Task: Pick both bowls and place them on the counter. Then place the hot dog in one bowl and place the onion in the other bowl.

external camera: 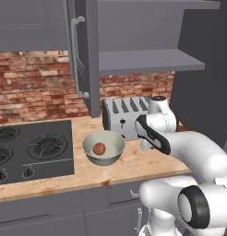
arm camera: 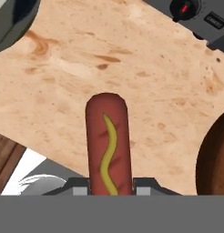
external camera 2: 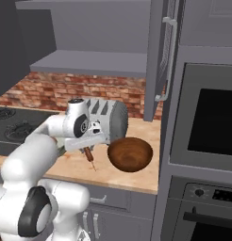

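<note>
The gripper [external camera 2: 88,151] was clamped on the hot dog [arm camera: 108,143], a reddish-brown sausage with a yellow wavy stripe that pointed out from between the two finger tips and, seen from the right base camera, hung tilted downward over the counter [external camera 2: 136,181]. Just to its side on the tan worktop sat the dark reddish-brown bowl [external camera 2: 130,154], next to the oven front [external camera 2: 203,141], with the toaster [external camera 2: 111,117] behind the hand. On the arm's other side, the pale grey-green bowl [external camera: 103,148] rested on the counter beside the black stove top [external camera: 32,150] with the round onion [external camera: 99,148] lying inside it.
</note>
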Motion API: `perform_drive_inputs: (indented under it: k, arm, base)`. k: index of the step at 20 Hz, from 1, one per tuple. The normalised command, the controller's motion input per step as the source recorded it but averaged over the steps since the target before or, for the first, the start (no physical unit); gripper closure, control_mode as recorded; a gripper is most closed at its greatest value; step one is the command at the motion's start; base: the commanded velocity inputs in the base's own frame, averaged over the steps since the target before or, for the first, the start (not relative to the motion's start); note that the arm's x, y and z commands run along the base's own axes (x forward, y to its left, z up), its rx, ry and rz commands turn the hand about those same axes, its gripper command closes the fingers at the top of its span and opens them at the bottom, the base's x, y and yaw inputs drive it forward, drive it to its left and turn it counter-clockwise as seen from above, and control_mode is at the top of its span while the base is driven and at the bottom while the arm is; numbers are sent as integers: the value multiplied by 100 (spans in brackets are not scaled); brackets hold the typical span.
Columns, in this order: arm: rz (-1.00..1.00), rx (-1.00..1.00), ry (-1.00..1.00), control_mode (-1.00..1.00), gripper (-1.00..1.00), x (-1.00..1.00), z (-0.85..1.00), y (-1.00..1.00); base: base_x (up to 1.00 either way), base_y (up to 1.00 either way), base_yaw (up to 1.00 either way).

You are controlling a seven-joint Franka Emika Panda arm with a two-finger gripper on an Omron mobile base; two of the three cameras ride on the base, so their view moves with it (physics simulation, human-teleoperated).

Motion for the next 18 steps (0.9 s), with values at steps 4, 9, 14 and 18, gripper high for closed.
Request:
perform_drive_inputs:
  k: [4,9,14,18]
  arm:
    - [0,-2,5,-100,100,-25,49,-13]
    - [0,-6,5,-100,100,-18,43,-19]
    - [0,-9,0,-100,100,-3,26,-36]
    - [0,-8,0,-100,100,0,18,-42]
  base:
    - [0,0,0]
    - [0,0,0]
    - [0,0,0]
    - [0,0,0]
